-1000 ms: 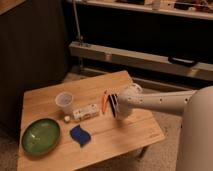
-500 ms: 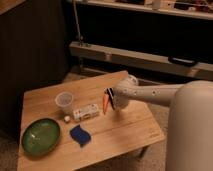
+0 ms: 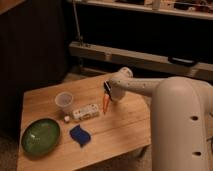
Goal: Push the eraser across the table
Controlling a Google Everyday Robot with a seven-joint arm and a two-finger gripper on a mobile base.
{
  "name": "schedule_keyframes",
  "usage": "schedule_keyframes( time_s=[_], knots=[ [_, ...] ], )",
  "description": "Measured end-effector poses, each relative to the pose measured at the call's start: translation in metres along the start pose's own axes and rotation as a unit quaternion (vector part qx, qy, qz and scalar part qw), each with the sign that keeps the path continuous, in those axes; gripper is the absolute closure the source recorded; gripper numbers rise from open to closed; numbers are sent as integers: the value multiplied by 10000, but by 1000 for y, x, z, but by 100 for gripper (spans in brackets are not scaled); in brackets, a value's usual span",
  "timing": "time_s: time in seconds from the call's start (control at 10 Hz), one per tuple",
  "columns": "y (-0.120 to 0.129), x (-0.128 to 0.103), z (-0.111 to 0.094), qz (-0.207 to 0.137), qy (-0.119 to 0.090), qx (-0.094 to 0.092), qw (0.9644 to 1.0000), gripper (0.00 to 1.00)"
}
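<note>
Over the middle of the bench (image 3: 120,127), near its far edge, we see the pincer (image 3: 108,93) at the end of the white arm (image 3: 142,86), hanging low just above the planks. The eraser (image 3: 107,88), a slim dark block, sits right at the pincer's tip, and whether it lies on the wood or is being touched we cannot settle, since the arm's end covers part of it. Whether the pincer's two halves stand apart or together we cannot tell either. The orange stick (image 3: 105,103) lies directly in front of the eraser, on the side nearer to us, and looks to be touching or almost touching it.

We judge that the step in hand is the contact phase: the pincer has reached the eraser, and the long slide across the planks is not yet done, as the block sits near the centre with plenty of wood around it.

The next move, as we read it, calls for keeping the tip low and pressed against the eraser's side, then sweeping steadily in one direction. The white box (image 3: 85,112), the clear cup (image 3: 64,102), the blue wavy piece (image 3: 80,135) and the green bowl (image 3: 39,136) all lie toward the left and front, so a push that way risks carrying the orange stick into them.
</note>
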Motion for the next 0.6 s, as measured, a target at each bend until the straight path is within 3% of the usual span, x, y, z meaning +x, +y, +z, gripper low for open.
schedule_keyframes(
  time_s=[0.2, 0.4, 0.6],
  knots=[
    [-4, 17, 2, -32, 1, 50, 10000, 100],
    [-5, 25, -3, 17, 24, 242, 9997, 97],
    [-2, 26, -4, 16, 48, 221, 9997, 96]
  ],
)
